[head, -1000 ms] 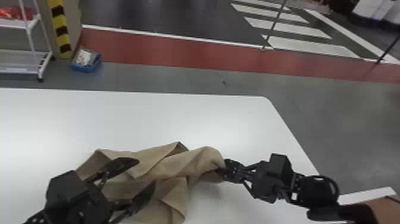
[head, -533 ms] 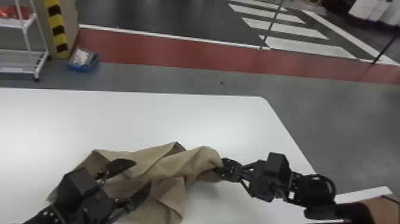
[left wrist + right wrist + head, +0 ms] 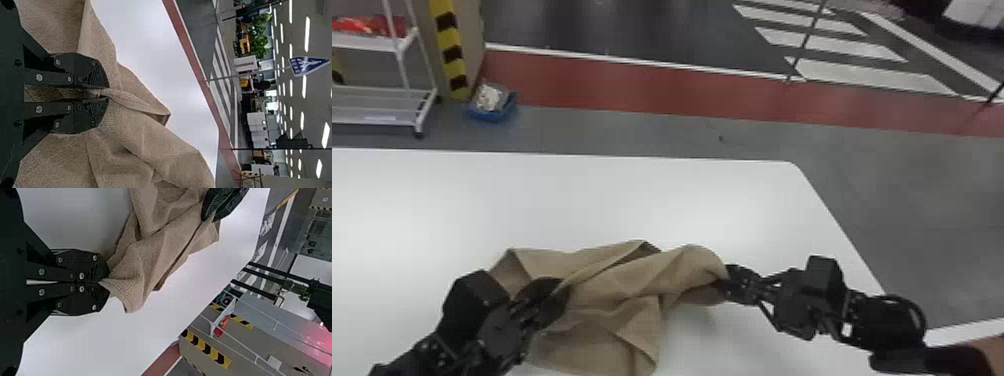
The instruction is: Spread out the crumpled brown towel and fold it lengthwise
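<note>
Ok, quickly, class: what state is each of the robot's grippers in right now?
Left gripper: closed, fingers pinching a fold of the brown towel.
Right gripper: closed, fingers pinching another part of the brown towel.

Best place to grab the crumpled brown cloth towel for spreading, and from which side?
I'd pinch the tapered end of the crumpled brown cloth towel from the robot's right: it narrows to a tip, held by the right gripper. Second grip, from the left: the narrow fold between the left gripper's fingers.

You've got a white table (image 3: 582,200) in front of you, its far right corner rounded, and the brown towel (image 3: 612,285) lies crumpled on it.
</note>
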### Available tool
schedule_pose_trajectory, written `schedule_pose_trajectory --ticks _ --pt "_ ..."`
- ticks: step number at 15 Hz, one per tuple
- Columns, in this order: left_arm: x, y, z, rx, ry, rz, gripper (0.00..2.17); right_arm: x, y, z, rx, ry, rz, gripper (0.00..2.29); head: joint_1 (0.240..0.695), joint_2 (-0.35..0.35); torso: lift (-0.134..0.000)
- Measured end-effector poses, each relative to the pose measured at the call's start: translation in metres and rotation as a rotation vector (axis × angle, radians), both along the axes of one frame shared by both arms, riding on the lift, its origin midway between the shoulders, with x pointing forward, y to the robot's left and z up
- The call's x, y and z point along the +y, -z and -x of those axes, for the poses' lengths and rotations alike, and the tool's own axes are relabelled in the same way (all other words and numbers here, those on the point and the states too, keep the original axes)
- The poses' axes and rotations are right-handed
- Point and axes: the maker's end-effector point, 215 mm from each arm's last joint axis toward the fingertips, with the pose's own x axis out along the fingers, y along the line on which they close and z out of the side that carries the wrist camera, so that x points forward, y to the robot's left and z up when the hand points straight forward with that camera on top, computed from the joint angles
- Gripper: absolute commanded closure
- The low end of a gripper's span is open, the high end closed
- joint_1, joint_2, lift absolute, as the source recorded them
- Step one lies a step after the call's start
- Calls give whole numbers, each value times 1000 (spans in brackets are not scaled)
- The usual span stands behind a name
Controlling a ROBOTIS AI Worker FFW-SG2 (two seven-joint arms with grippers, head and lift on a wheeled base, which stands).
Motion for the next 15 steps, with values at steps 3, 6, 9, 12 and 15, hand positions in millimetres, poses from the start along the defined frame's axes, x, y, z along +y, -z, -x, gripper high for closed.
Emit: schedule_pose_trajectory --ticks 3,6,9,12,15 --pt "2 -16 6 3 3 32 1058 -2 1 0 2 4 0 2260 695 -263 -124" --pt "-4 -34 15 23 28 86 1062 -2 2 1 6 5 3 2260 695 -272 -124" --pt "-3 -51 14 11 20 128 1622 -8 0 -2 -4 26 8 2260 695 -281 -124" --pt "33 -79 -14 -29 -78 135 1622 -23 -15 -20 -21 78 -3 2260 695 -255 -124" --pt "94 -112 -38 -53 -205 154 1622 -41 -45 -44 -60 138 -20 2260 695 -181 -124"
